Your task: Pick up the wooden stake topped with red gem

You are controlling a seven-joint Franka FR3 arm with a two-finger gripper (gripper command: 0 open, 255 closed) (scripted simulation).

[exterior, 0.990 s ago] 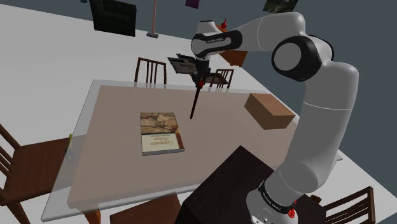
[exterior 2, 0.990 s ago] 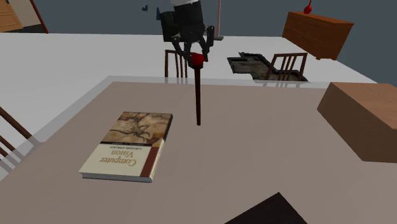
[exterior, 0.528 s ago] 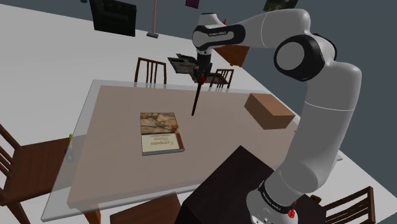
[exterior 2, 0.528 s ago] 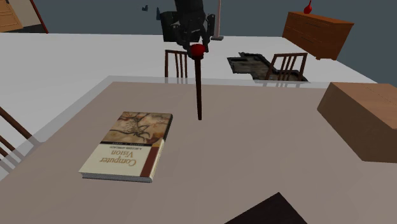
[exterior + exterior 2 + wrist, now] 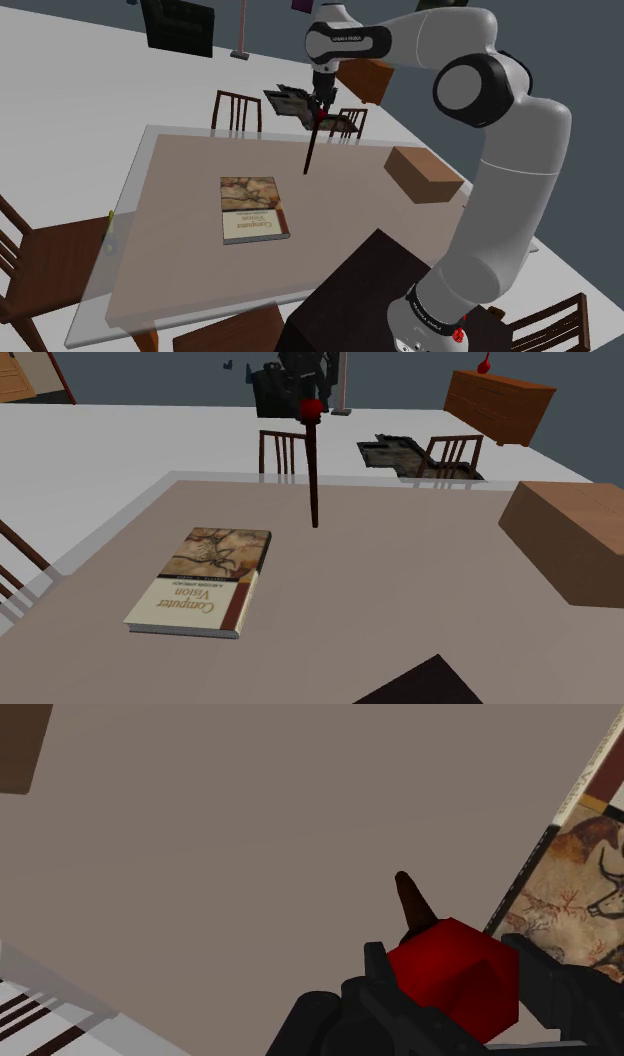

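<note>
The black two-finger gripper, upper centre of frame, clamps the red-gemmed dark wooden stake at its head, so the shaft hangs freely.

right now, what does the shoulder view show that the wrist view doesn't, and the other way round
Shoulder view's own: the white arm, its dark stand, the whole table outline, and the stake's full length hanging below the gripper.
Wrist view's own: a close look at the fingers clasping the red gem on both sides, with the stake foreshortened to its pointed tip.
Shared: gripper, stake, tabletop and the book.
</note>
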